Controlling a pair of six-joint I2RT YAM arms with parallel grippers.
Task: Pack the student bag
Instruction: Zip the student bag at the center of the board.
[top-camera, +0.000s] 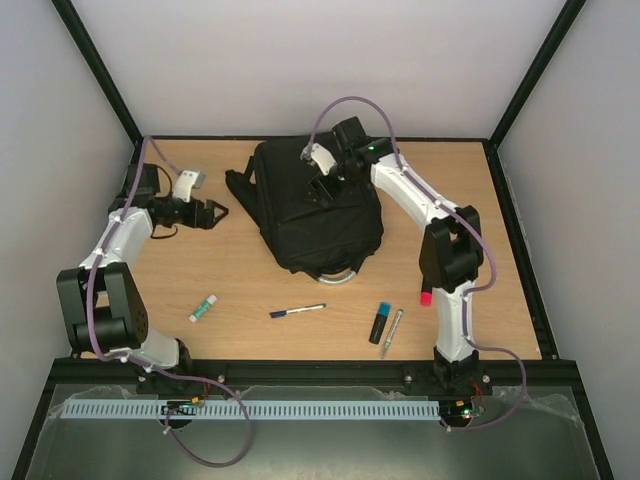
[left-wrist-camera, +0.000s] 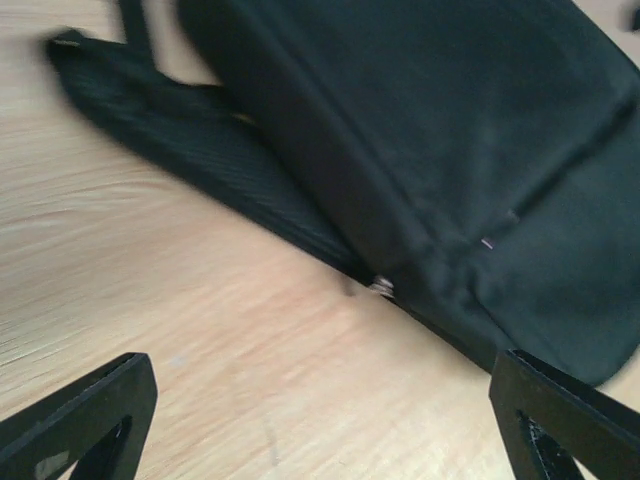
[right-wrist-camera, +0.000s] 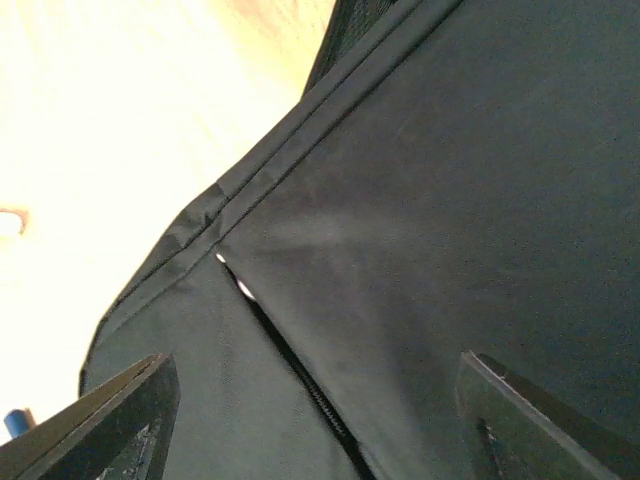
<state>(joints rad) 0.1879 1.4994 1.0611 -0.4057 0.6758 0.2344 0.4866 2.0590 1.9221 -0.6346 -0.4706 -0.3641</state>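
Left fingers (left-wrist-camera: 90, 410) stand spread and empty over the tabletop (top-camera: 240, 280), just beside the student bag (top-camera: 318, 215), which lies flat toward the back. Its fabric looks soft and floppy, likely to sag, so the loop handle (top-camera: 345, 272) or zip (right-wrist-camera: 300, 370) seems the surest hold. One bag; in front, one glue stick (top-camera: 203, 308), one pen (top-camera: 297, 311), two highlighters (top-camera: 381, 322), one slim marker (top-camera: 392, 332). Right fingers (right-wrist-camera: 110, 420) sit parted over the bag's zip, clasping nothing.
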